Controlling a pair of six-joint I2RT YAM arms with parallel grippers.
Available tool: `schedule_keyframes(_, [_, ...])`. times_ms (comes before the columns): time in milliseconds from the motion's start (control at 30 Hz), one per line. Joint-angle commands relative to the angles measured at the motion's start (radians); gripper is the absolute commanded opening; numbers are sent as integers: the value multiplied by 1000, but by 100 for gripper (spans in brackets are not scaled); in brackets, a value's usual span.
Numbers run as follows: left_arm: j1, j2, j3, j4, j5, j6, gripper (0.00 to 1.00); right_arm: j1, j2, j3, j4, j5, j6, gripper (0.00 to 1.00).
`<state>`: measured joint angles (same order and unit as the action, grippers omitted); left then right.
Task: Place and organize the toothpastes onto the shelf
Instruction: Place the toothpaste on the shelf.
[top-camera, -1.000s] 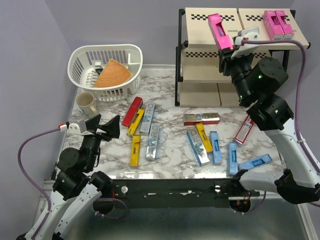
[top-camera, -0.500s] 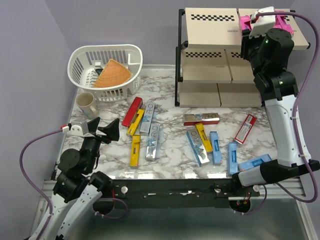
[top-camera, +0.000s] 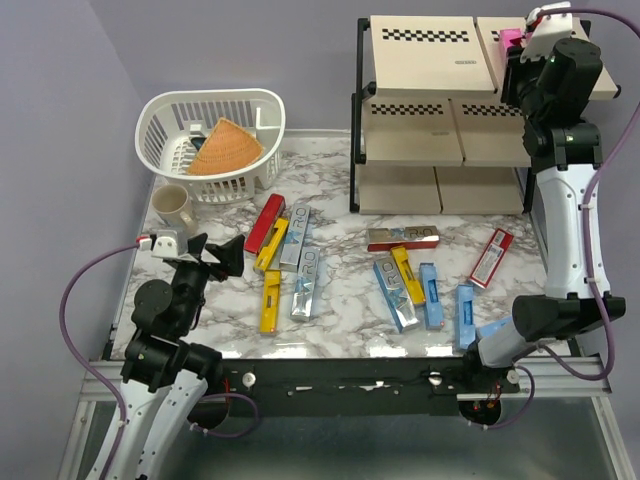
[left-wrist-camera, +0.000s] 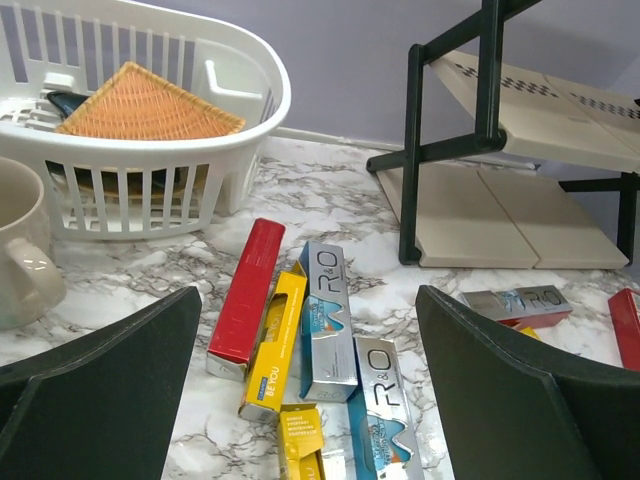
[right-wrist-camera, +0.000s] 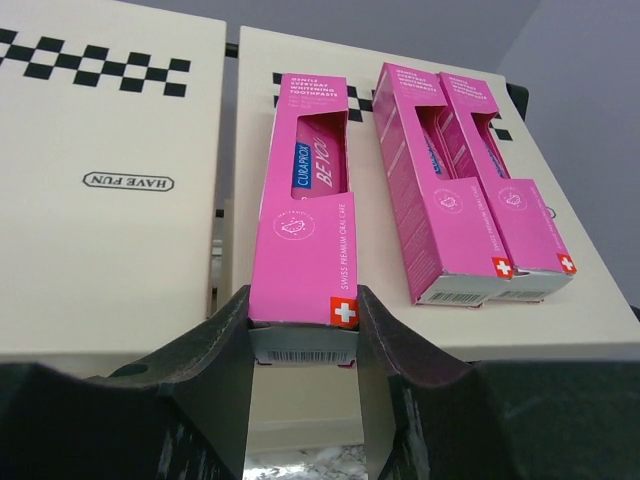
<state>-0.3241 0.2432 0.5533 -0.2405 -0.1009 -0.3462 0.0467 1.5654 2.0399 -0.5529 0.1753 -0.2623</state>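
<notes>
Your right arm stands tall, upper right of the top view | right gripper (right-wrist-camera: 303, 335) pinches a pink toothpaste box (right-wrist-camera: 305, 220) on the shelf (right-wrist-camera: 120, 260) top, left of two pink boxes (right-wrist-camera: 420, 190) | left gripper (left-wrist-camera: 308, 300) spread wide, lower left.

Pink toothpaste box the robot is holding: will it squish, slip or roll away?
Probably not squish: the pink box shows straight edges between the right fingers, so it seems stiff. Its card looks smooth, so it might slip a little. It's flat-sided, so it likely won't roll on the shelf.
</notes>
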Motion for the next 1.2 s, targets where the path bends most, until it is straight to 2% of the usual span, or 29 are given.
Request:
schedule_keyframes(0, [13,8,-6,24,61,-7,99,-33,51,63,16,-57,11,23])
schedule_keyframes(267, [22,24,-9,35,84,-7,99,-70,101,91,27,-79,-5,28])
schedule_keyframes(667, [28,25,-12,38,93,-10,99,-84,74,37,53,-48,-12,45])
schedule_keyframes(867, [30,24,-13,40,95,-10,99,-84,67,26,68,-27,-25,47])
schedule_keyframes(1167, [33,25,-13,40,98,-8,99,-84,51,9,79,-13,-26,55])
